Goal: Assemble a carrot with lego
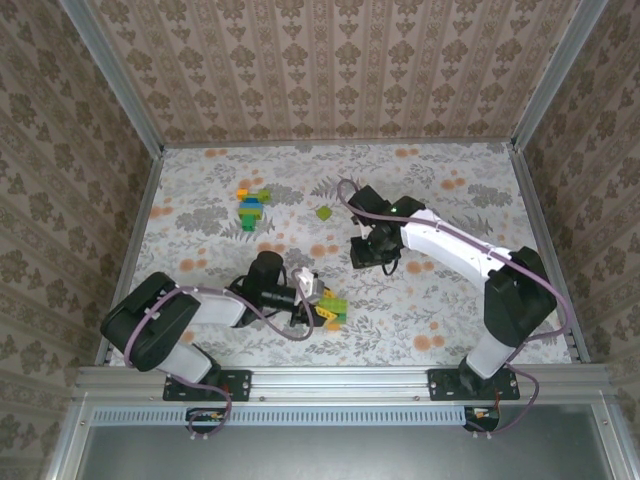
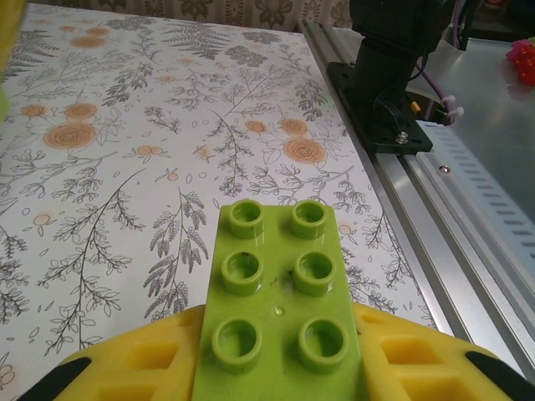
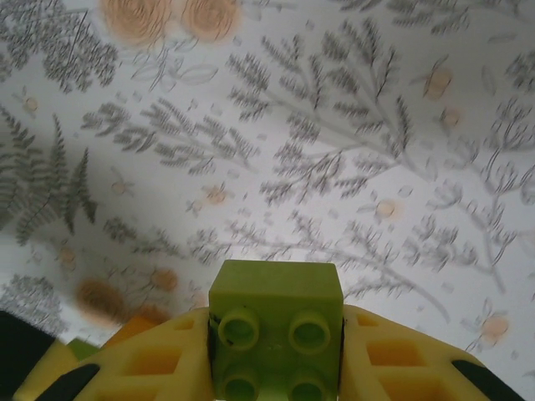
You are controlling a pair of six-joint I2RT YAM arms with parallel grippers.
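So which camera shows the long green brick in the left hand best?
The left wrist view: the long green brick sits close, six studs clear, between the left hand's yellow fingers. From above it's a small green speck. Right wrist: a different brick.

No text, label, brand, number or sign can be read in any view. No lettering can be made out on the studs of the six-stud lime-green brick (image 2: 280, 309), nor on those of the second lime-green brick (image 3: 274, 334), which is seen slightly blurred. The tabletop (image 2: 125, 167) is printed with ferns and orange flowers, not with words.
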